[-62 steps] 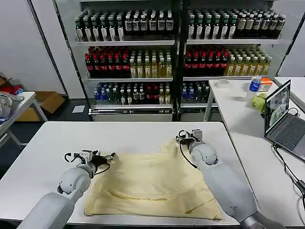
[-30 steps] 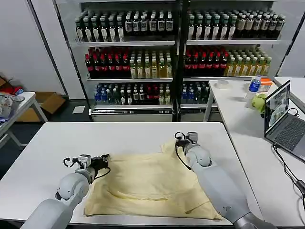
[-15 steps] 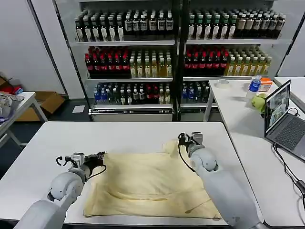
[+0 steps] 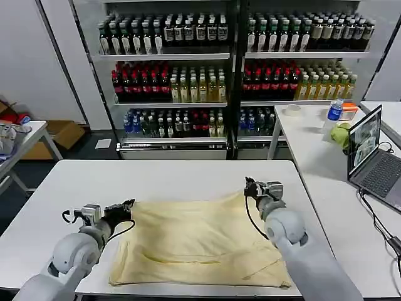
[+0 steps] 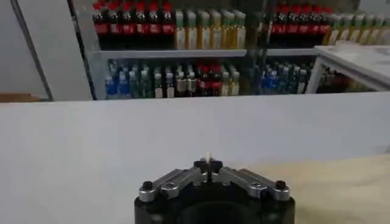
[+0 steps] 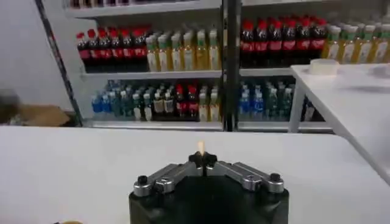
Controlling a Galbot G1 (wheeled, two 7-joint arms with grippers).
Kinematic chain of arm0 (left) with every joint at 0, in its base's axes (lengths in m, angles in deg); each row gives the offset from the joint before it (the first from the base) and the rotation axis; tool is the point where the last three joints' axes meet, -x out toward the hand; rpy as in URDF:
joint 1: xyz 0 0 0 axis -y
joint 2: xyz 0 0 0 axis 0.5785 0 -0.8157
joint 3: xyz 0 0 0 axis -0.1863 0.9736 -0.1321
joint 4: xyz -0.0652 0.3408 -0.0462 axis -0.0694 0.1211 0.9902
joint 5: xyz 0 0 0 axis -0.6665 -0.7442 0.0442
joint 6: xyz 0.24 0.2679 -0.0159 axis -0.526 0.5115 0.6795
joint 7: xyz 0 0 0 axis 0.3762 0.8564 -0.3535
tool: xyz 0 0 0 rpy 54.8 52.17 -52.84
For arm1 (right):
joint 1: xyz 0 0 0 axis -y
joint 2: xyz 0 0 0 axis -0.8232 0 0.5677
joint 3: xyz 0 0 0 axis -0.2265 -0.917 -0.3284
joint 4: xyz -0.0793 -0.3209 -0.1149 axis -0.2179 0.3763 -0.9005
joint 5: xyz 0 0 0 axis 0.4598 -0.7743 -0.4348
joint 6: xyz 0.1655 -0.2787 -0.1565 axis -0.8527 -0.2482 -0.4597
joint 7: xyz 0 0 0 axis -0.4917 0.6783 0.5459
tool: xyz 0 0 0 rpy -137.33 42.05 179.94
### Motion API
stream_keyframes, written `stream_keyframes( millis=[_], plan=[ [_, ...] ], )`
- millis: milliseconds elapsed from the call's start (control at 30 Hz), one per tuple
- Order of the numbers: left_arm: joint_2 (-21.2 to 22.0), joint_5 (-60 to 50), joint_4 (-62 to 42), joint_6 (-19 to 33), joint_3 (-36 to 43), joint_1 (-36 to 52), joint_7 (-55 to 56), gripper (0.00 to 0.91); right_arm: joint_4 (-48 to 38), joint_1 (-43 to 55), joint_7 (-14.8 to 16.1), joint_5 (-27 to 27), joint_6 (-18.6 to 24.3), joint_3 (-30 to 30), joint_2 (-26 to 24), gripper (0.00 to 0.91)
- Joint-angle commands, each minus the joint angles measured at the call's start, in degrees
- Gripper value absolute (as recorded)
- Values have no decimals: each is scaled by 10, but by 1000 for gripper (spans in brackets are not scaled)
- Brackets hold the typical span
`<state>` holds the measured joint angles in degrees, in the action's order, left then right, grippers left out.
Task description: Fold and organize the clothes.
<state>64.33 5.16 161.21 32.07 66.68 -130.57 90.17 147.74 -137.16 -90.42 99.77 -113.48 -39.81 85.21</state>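
Garment (image 4: pixel 200 241) of pale cream-yellow fabric lies spread on the white desk (image 4: pixel 156 179), roughly rectangular, with soft creases across its lower half and a crease line near the front right corner. Its near edge runs just inside the front edge of the desk.

Left gripper (image 4: pixel 127 209) sits at the far left corner of the garment, jaws closed on a small pinch of the cloth; in the left wrist view a sliver of cream fabric (image 5: pixel 208 157) stands up between the shut fingertips of the left gripper (image 5: pixel 208 164), with more of the garment showing off to one side on the desk.

Right gripper (image 4: pixel 250 187) is at the far right corner of the garment, likewise clamped shut on the edge. The right wrist view shows the same: fingers of the right gripper (image 6: pixel 202 159) pressed together with a thin tip of cream cloth (image 6: pixel 200 147) poking out above them.

Between the two grippers the far edge of the garment stretches fairly straight.

Behind the desk, shelves of bottles (image 4: pixel 188 81). To the right, a second desk with an open laptop (image 4: pixel 371 157).
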Motion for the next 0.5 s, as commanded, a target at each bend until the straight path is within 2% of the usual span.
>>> stream_keyframes(
  millis=[33,233,500],
  plan=[
    [-2,2,58,0,-32,-61,-1,10,100,-84,-2,5,-3,43,-34,0],
    [-4,4,70,0,-45,-85,-2,10,136,-140,1,15,-6,83,-63,0],
    [-6,4,82,-2,-56,-109,-8,10,163,-185,3,19,-10,120,-73,0]
  ],
)
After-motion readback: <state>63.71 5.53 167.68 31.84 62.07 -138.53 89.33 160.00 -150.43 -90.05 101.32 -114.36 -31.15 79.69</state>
